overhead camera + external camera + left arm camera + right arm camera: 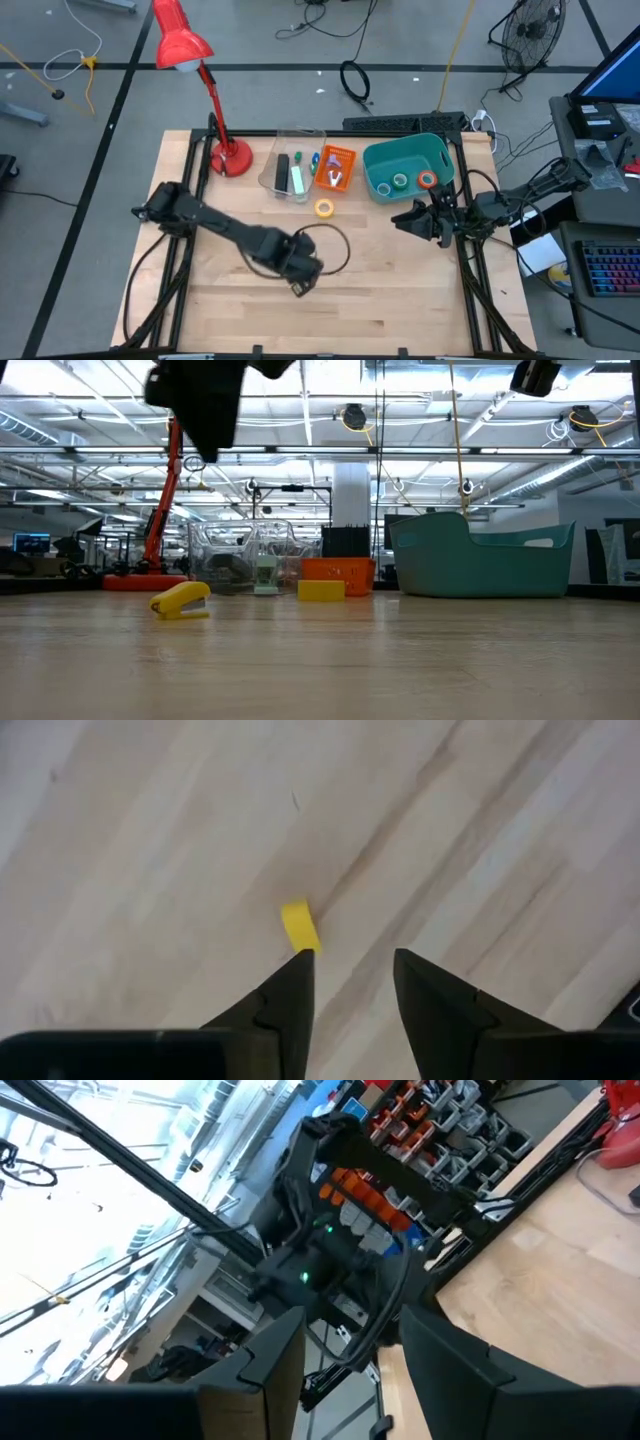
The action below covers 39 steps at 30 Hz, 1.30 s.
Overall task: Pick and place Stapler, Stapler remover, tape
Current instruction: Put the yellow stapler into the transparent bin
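A small yellow stapler lies flat on the bare wood, seen as a yellow bar in the left wrist view. My left gripper hangs open high above it, pointing down, and touches nothing. The yellow tape roll lies flat on the table before the orange box. The blue, green and orange rolls lie in the teal bin. My right gripper waits open beside the bin's near side, pointing across the table.
A clear plastic box at the far side holds a dark item and a green-and-white one. A red desk lamp stands at the far left. A black cable loop lies beside the left gripper. Bare wood stretches along the near edge.
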Motion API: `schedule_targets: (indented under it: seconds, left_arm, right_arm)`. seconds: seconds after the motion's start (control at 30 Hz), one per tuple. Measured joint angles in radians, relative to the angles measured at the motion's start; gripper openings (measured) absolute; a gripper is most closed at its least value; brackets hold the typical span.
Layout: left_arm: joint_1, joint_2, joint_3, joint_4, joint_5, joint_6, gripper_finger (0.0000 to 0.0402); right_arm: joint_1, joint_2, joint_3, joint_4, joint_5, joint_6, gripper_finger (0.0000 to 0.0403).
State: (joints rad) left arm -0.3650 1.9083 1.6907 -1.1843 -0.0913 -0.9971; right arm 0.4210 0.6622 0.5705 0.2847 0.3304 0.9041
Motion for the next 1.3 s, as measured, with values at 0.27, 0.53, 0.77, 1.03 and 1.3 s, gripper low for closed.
schedule_targets:
  seconds: [0.27, 0.53, 0.77, 1.03, 1.3]
  left_arm:
    - [-0.031, 0.000, -0.132, 0.040, -0.011, -0.124, 0.0236]
    - [0.006, 0.005, -0.264, 0.255, 0.060, -0.087, 0.0297]
    - [0.013, 0.004, -0.307, 0.259, 0.081, -0.058, 0.0270]
    - [0.019, 0.004, -0.324, 0.290, 0.085, -0.032, 0.0251]
    - [0.047, 0.004, -0.324, 0.292, 0.067, 0.010, 0.0258]
  right_arm:
    - [0.000, 0.000, 0.000, -0.014, -0.021, 0.024, 0.0157]
    - [0.000, 0.000, 0.000, -0.014, -0.023, 0.039, 0.0157]
    - [0.000, 0.000, 0.000, -0.013, -0.046, 0.046, 0.0157]
    - [0.000, 0.000, 0.000, -0.013, -0.043, 0.042, 0.0157]
    - [0.000, 0.000, 0.000, -0.013, -0.042, 0.034, 0.0157]
